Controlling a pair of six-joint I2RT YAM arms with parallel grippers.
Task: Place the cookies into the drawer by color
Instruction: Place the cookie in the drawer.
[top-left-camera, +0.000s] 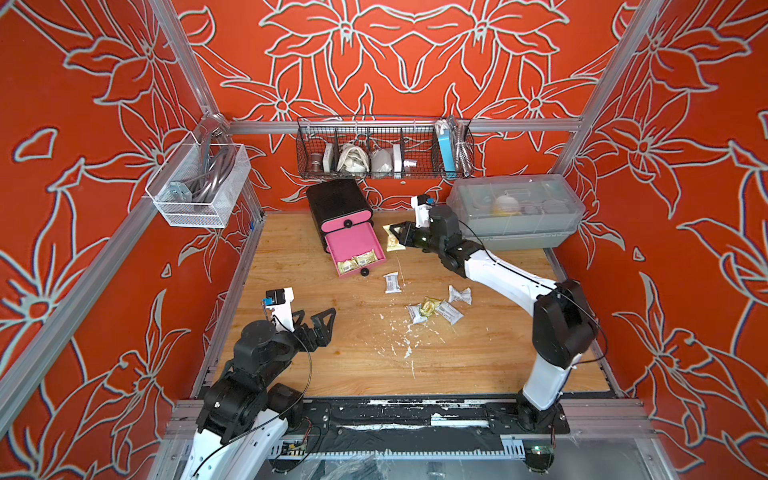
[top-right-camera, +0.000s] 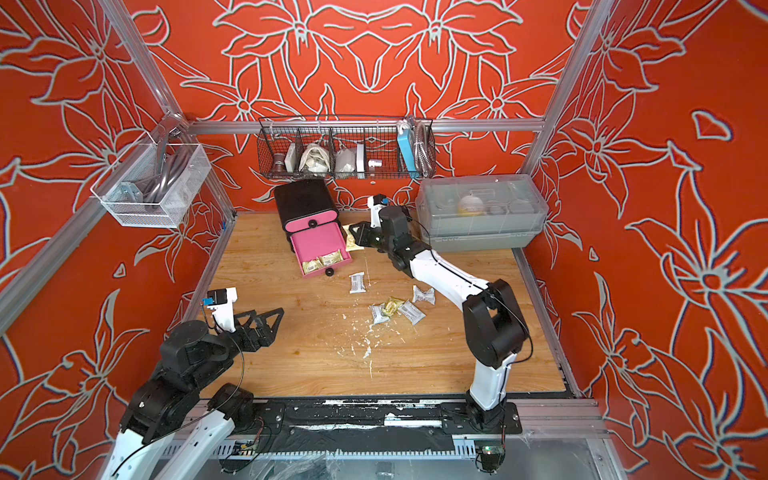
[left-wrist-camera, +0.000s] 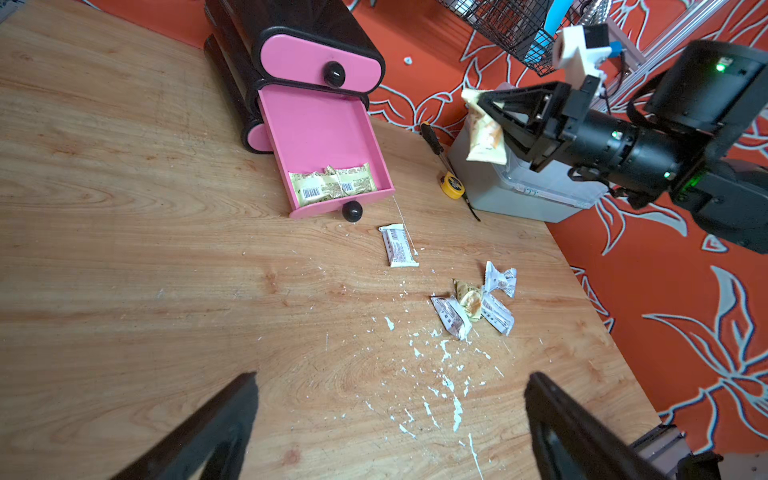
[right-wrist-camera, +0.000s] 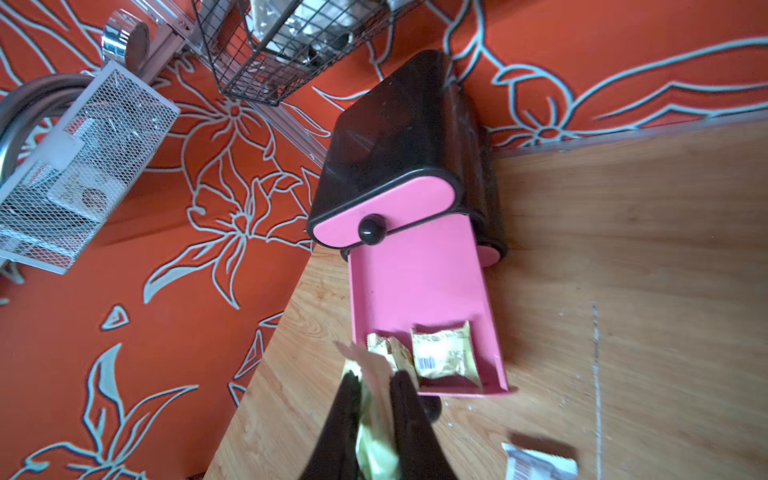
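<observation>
Right gripper (top-left-camera: 395, 232) pinches a yellow-gold packet (top-left-camera: 394, 246) beside the open middle drawer (top-left-camera: 351, 241); left gripper (top-left-camera: 316, 316) hangs spread wide. Next call: swing over that drawer, release.

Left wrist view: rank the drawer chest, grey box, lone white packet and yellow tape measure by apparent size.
1. drawer chest, counting its open drawer.
2. grey box, though only part of it shows.
3. lone white packet.
4. yellow tape measure, which lies farther from the camera than the packet.

Robot lab cell: aluminium frame (top-left-camera: 519, 124) (floral red walls (top-left-camera: 415, 62)), wooden table (top-left-camera: 353, 374).
</observation>
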